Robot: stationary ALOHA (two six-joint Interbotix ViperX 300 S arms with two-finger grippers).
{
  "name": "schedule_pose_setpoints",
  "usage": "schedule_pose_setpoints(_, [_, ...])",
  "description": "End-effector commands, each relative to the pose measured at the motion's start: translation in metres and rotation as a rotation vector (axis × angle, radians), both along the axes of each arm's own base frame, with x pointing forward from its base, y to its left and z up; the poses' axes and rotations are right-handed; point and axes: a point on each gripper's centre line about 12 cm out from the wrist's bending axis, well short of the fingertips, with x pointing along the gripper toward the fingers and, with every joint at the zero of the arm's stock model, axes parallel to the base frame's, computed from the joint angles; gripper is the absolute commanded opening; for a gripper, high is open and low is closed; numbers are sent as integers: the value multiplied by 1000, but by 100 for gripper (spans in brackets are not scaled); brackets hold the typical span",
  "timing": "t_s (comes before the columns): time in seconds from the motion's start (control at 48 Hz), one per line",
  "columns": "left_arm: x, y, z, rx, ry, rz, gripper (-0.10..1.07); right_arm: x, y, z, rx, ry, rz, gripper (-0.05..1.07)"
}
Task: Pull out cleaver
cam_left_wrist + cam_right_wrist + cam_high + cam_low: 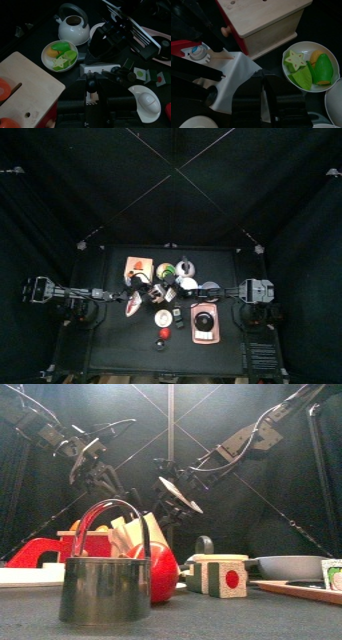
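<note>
1. On the left of the table, seen from above, the left gripper (90, 92) hangs over the middle clutter. Its wrist view is dim, and I cannot tell whether it is open or holding anything.
2. Just behind it stands the wooden carrot box (138, 264), pale and box-shaped. The cleaver is presumably slotted in the knife block, but I cannot pick it out with certainty. A small pinkish knob (224, 31) on the box's side may be a handle end.
3. Beside the box, between the grippers, leans something pale. I cannot tell what it is.
4. Next comes the bowl of vegetables (308, 67), near the block, with the white kettle (72, 27) beyond it.
5. To the right, the right gripper (264, 97) hovers close to the block. It is set nearly closed.
6. Handling, as a judgement: a cleaver should be stiff and blade-heavy, with a slick flat blade. Grip the handle firmly and draw it straight along the slot. The light block may lift with it, so the other arm may need to steady it.
</note>
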Motion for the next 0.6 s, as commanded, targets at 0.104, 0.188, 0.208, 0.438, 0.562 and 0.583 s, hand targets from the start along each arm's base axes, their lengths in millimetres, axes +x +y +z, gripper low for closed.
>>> schedule_pose_setpoints(0.104, [1, -2, 9, -11, -30, 3, 39, 1, 0, 22, -11, -51, 0, 38])
schedule_pose_setpoints(0.188, [-1, -3, 14, -16, -48, 2, 39, 1, 0, 22, -12, -50, 1, 38])
schedule_pose_setpoints(0.208, [-1, -3, 15, -19, -51, 3, 39, 1, 0, 22, -12, -50, 1, 38])
schedule_pose_setpoints(0.438, [-11, -9, 31, -44, -115, -2, 39, 1, 0, 22, -12, -50, 2, 38])
schedule_pose_setpoints(0.562, [-20, -13, 37, -51, -144, -13, 39, 1, 1, 22, -11, -50, 3, 38])
schedule_pose_setpoints(0.583, [-21, -13, 37, -52, -148, -14, 39, 1, 1, 22, -11, -49, 3, 38])
